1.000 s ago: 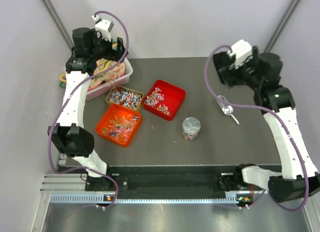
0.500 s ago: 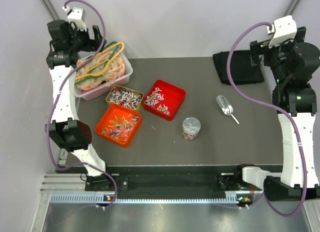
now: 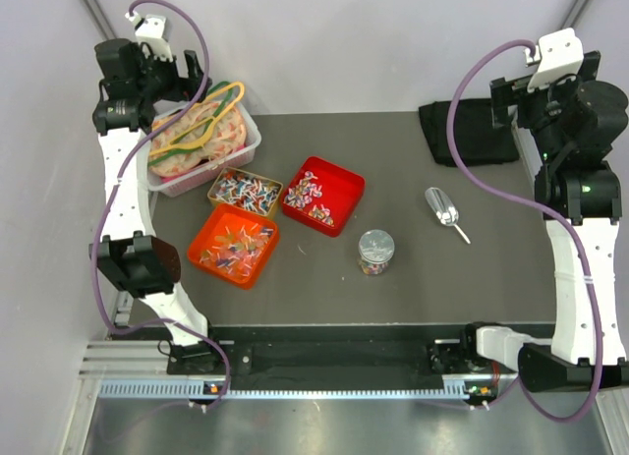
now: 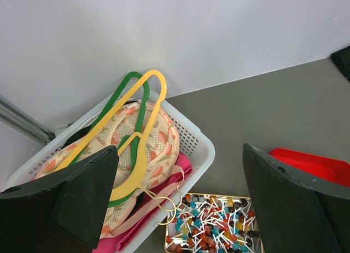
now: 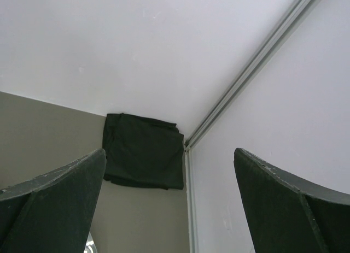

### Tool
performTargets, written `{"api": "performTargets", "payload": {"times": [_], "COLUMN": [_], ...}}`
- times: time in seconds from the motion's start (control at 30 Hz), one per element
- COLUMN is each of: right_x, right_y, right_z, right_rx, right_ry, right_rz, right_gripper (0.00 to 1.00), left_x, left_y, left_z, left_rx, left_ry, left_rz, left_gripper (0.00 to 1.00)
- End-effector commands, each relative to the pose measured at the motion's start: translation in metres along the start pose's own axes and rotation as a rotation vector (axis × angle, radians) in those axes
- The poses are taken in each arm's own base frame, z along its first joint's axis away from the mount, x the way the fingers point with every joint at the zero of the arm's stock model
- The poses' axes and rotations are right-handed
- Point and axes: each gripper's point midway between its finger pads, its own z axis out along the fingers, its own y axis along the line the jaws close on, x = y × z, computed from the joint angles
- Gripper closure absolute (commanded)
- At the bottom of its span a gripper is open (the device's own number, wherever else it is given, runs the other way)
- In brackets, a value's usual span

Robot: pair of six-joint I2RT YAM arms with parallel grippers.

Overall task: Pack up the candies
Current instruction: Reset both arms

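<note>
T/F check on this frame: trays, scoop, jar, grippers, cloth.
1. The candies lie in three trays: gold tray, orange tray, red tray. True.
2. The scoop lies in the red tray. False: the scoop lies on the table, right of the jar.
3. The left gripper and right gripper are open and empty. True.
4. The jar lies on its side. False: it stands upright.
5. The black cloth is at the far left corner. False: far right corner; the white basket is far left.

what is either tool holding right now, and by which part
Nothing: the left tool and the right tool both stand open and empty.
</note>
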Motion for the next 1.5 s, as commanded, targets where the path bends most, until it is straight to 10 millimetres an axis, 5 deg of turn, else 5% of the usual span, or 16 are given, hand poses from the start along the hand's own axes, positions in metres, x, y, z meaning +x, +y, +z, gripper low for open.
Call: {"api": "performTargets", "payload": {"times": [0.0,1.47], "right_x": [-0.025,-0.058], "right_y": [-0.007,0.001], "right_z": [-0.001,-0.014], "right_rx": [0.012,-0.053], "right_ry": [-0.072,-0.159], "right_rz": [0.031,0.182], "right_gripper": [0.01,0.01], "left_x": [-0.036,-0.038], "left_y": [-0.011,-0.02], "left_z": [-0.023,-0.023], "left_rx": [0.006,0.048], "left_ry": [-0.088,-0.104], "left_rz": [0.031,-0.006], "left_gripper": [0.01,0.01]}}
